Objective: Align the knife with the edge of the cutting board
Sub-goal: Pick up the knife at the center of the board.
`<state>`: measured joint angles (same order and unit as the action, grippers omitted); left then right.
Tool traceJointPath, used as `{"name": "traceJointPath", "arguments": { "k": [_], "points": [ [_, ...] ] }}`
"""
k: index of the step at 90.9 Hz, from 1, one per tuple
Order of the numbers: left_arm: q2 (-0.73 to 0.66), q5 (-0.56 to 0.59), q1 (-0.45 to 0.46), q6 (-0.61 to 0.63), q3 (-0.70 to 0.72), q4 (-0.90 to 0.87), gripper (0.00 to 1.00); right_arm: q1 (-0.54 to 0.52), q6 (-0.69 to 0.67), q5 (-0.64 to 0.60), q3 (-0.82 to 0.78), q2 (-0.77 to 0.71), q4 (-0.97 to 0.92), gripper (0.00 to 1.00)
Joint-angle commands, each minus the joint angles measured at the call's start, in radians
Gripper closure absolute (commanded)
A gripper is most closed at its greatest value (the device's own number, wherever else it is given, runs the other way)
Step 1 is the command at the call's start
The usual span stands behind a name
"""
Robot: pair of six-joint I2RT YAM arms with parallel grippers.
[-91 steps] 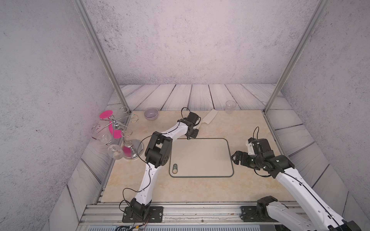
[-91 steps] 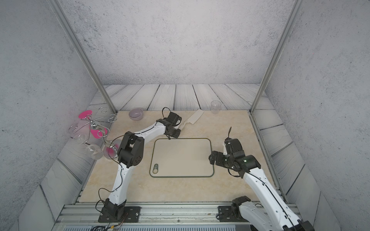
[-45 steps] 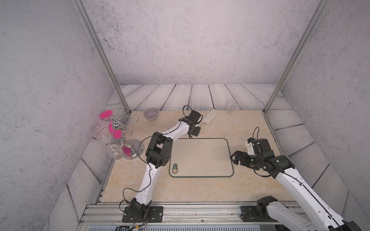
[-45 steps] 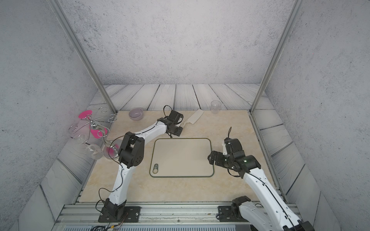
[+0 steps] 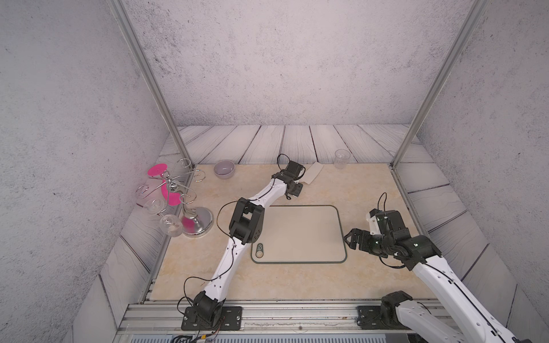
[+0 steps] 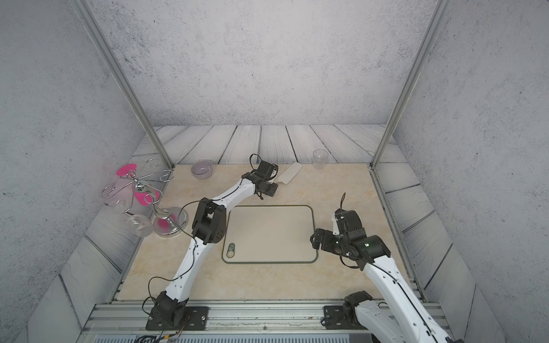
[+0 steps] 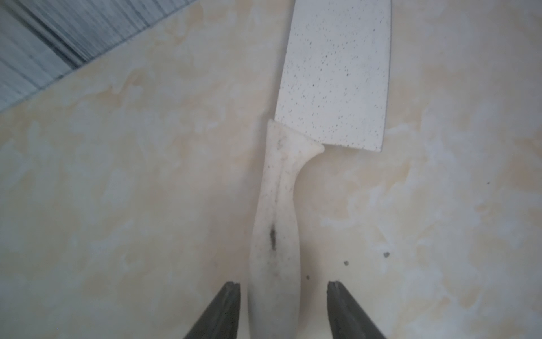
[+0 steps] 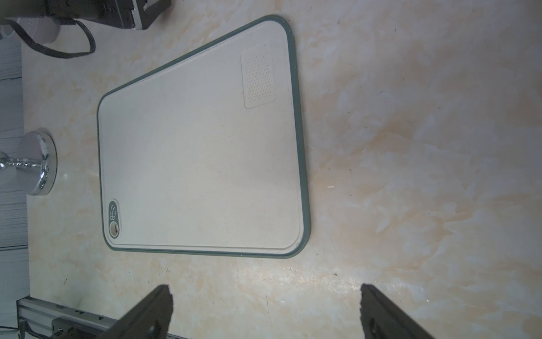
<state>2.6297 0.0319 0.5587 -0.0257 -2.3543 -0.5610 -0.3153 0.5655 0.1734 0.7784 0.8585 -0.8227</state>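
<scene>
Right claw (image 8: 265,290): released and empty, jaws wide, hovering over bare table just beside the right edge of the cutting board (image 5: 297,231).
Cutting board: flat in mid-table with nothing on it; your left arm's elbow hangs over its left side.
Left claw (image 7: 283,289): released, its fingers straddling the handle end of the knife (image 7: 283,164), with a gap showing on each side.
Knife: flat on the table beyond the board's far edge and apart from it, blade slanting away toward the far rim, so not yet aligned.
Risk, grip: you would pinch only the handle's end, so I judge the wide blade may pivot as you drag it.
Risk, swing: the blade tip lies near the cup (image 5: 341,159); a turn that way could knock it over.
Risk, table: the handle lies low, so your fingers may scrape the top before closing.
Glass stand (image 5: 197,224): left side, glasses hanging from it; contents unclear.
Bowl (image 5: 224,169): far edge, looks empty.
Cup: clear, far edge, looks empty.
</scene>
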Motion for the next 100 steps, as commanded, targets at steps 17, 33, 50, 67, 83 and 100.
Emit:
{"name": "traceJointPath", "arguments": {
  "k": [17,33,50,67,83,100],
  "points": [
    [0.060,-0.031,0.001,0.025,-0.094,-0.072,0.50,-0.002,0.000,-0.019,-0.014,-0.007,-0.009,0.01],
    [0.061,0.009,0.001,0.044,-0.093,-0.094,0.58,-0.003,-0.004,-0.016,-0.009,0.003,-0.005,0.01],
    [0.052,0.039,0.003,0.052,-0.067,-0.108,0.78,-0.003,-0.003,-0.007,-0.013,0.005,0.006,0.01],
    [-0.006,0.043,0.005,0.032,-0.009,-0.109,0.89,-0.003,-0.003,-0.006,-0.020,0.001,0.014,0.01],
    [-0.079,0.063,0.012,0.007,0.026,-0.172,0.89,-0.004,0.002,-0.002,-0.030,-0.003,0.042,0.01],
    [-0.170,0.063,0.017,-0.031,0.086,-0.250,0.89,-0.003,0.011,0.015,-0.043,0.000,0.073,0.01]
  ]
}}
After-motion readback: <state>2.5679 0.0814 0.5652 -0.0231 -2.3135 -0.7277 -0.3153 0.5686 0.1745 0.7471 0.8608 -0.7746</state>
